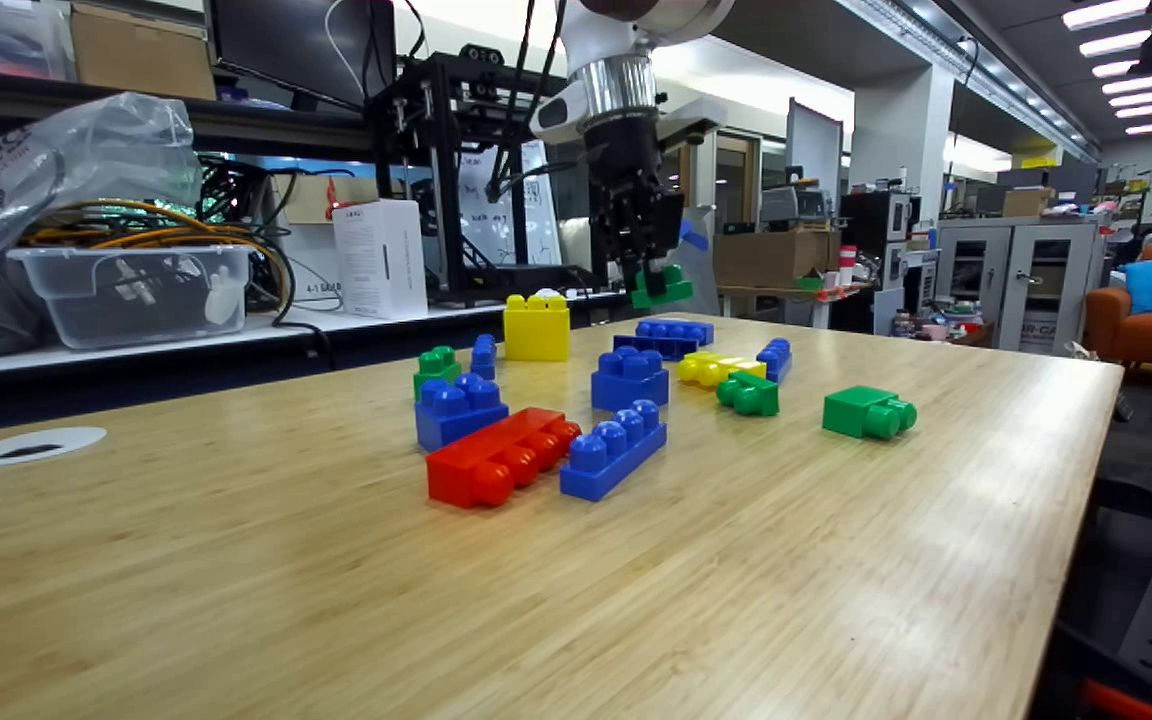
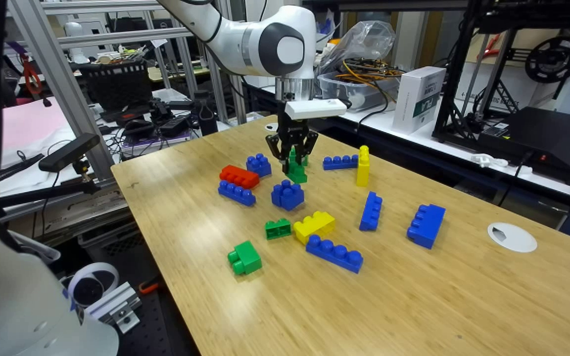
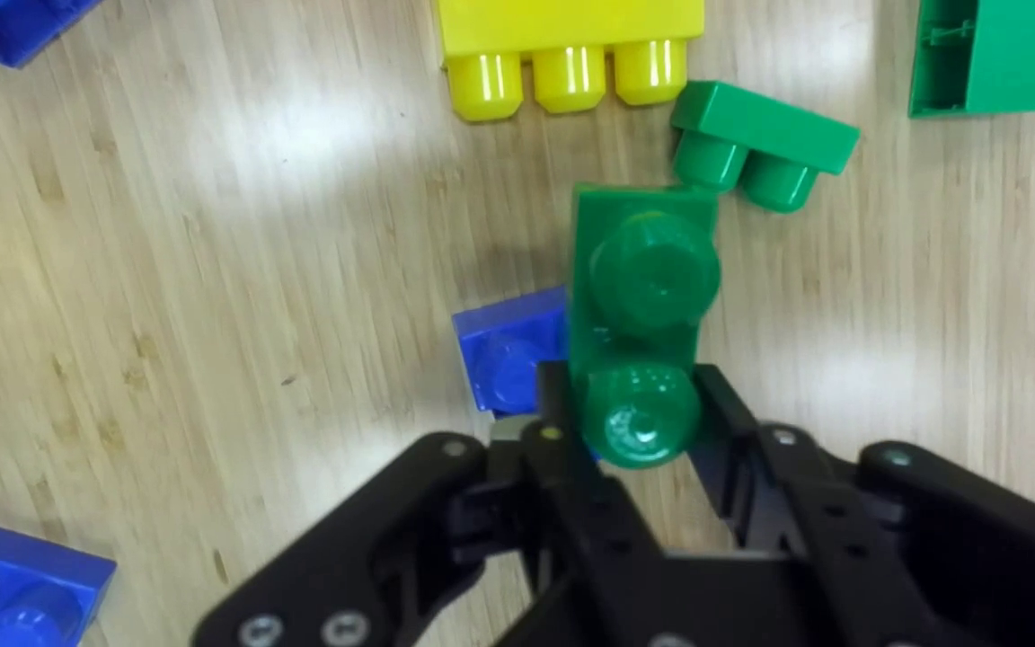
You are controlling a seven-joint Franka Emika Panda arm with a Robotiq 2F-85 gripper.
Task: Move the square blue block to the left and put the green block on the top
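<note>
Wrist view, left to right: the square blue block [image 3: 508, 346] sits on the table [image 3: 257, 359], below and leftward of the gripper [image 3: 634, 395], partly hidden. Next comes the green block [image 3: 640, 337], clamped at its near end by the jaws, its 2-stud long axis running up the view, slightly askew to the blue edges. Farther right lies a loose green brick [image 3: 767, 135]. In an exterior view the green block [image 1: 676, 288] hangs aloft; placing it probably needs a nudge toward the square blue block, a small turn, then lowering.
</note>
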